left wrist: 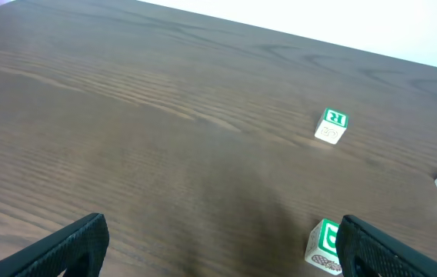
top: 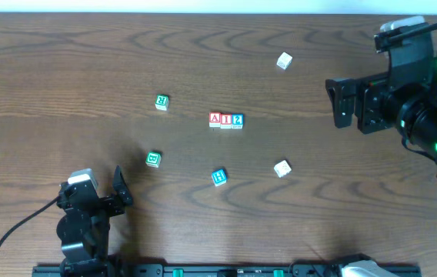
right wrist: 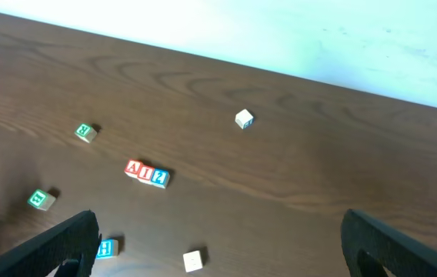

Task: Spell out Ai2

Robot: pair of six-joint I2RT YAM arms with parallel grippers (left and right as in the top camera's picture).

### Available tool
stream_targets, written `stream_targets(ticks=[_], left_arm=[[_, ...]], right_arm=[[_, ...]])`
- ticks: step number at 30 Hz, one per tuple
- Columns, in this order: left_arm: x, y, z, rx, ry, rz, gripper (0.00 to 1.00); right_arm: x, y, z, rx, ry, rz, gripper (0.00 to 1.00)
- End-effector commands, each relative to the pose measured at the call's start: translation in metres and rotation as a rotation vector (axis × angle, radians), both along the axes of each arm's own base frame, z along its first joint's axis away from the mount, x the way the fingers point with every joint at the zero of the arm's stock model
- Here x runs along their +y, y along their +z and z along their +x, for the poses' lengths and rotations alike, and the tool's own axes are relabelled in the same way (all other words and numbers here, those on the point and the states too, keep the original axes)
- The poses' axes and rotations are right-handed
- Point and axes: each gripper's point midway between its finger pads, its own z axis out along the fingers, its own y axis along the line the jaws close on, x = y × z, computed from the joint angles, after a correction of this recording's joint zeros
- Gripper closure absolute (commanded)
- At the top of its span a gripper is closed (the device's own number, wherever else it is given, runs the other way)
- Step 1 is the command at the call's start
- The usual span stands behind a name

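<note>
Well, the Ai2 row (top: 225, 120) is best left untouched; left hand (left wrist: 222, 231) (7 o'clock) and right hand (right wrist: 218, 223) (2 o'clock) are held apart, empty.

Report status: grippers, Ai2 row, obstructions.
Left gripper open, empty. Right gripper open, empty. A-I-2 row set, blocks touching, mid-table. Spare blocks scattered apart from it.
</note>
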Motion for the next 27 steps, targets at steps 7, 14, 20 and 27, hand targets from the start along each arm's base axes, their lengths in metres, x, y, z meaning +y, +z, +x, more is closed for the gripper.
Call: stream_targets(ticks=[7, 14, 20, 27], left_arm=[[0.0, -0.008, 0.0, 0.014, -0.007, 0.011, 0.05], [0.0, -0.008, 0.0, 0.014, -0.007, 0.011, 0.05], [0.0, -0.008, 0.0, 0.014, -0.007, 0.011, 0.05], [0.0, -0.008, 0.0, 0.014, -0.007, 0.011, 0.05]], right_arm=[[-0.013, 0.002, 0.003, -0.028, -0.017, -0.101, 0.01], [-0.023, -0.001, -0.02, -0.007, -0.035, -0.126, 0.01], [-0.028, -0.029, -0.037, -0.137, -0.015, -0.141, 0.01], [-0.036, -0.151, -0.058, -0.197, -0.024, -0.104, 0.01]])
